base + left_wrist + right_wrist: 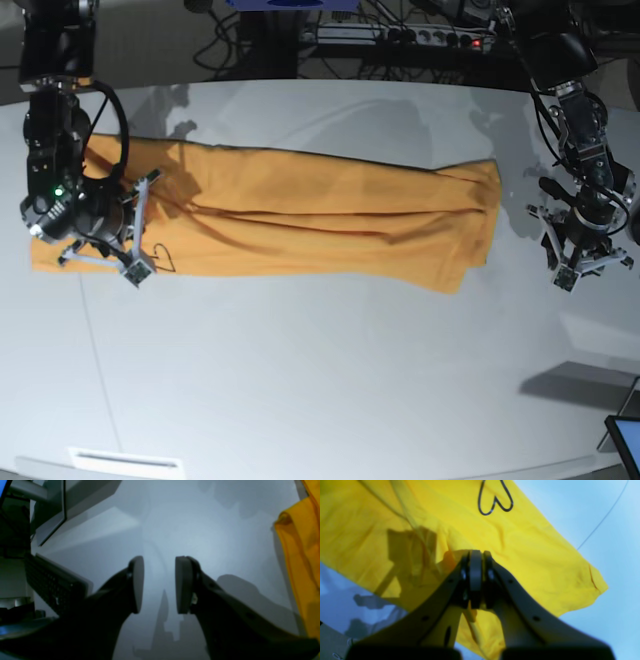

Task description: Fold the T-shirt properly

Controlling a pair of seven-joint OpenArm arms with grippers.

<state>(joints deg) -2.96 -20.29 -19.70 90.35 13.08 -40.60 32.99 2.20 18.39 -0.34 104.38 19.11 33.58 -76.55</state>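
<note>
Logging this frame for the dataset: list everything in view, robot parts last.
T-shirt: one, orange-yellow, folded into a long band across the table.
Heart mark: one, dark outline, on the shirt near the right gripper.
Table: one, white, under everything.
Keyboard: one, black, at the table edge in the left wrist view.
Power strip: one, behind the table.
Left gripper: one, black, open, empty, beside the shirt's end.
Right gripper: one, black, shut on shirt fabric.

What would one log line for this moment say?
T-shirt: long band on table | right fingers: pinching shirt edge | left fingers: apart, empty, beside shirt
</note>
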